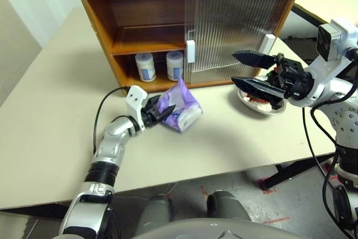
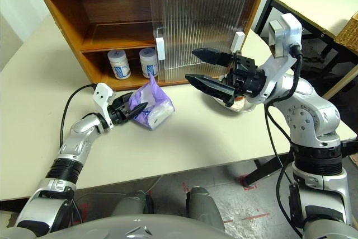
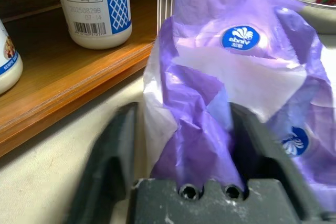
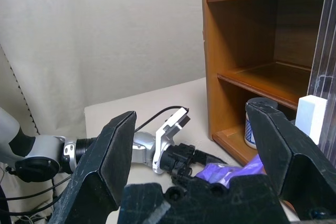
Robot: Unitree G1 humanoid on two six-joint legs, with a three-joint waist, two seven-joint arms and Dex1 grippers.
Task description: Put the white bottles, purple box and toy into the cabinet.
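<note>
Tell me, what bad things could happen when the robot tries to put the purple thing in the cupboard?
The left gripper pinches only the crinkly end of the purple box, so it might slip out or tear. The two white bottles already stand in the open bottom part of the cabinet, right behind it, so pushing it in could knock them over. The right gripper hangs open near the steel dish and might bump it.
</note>
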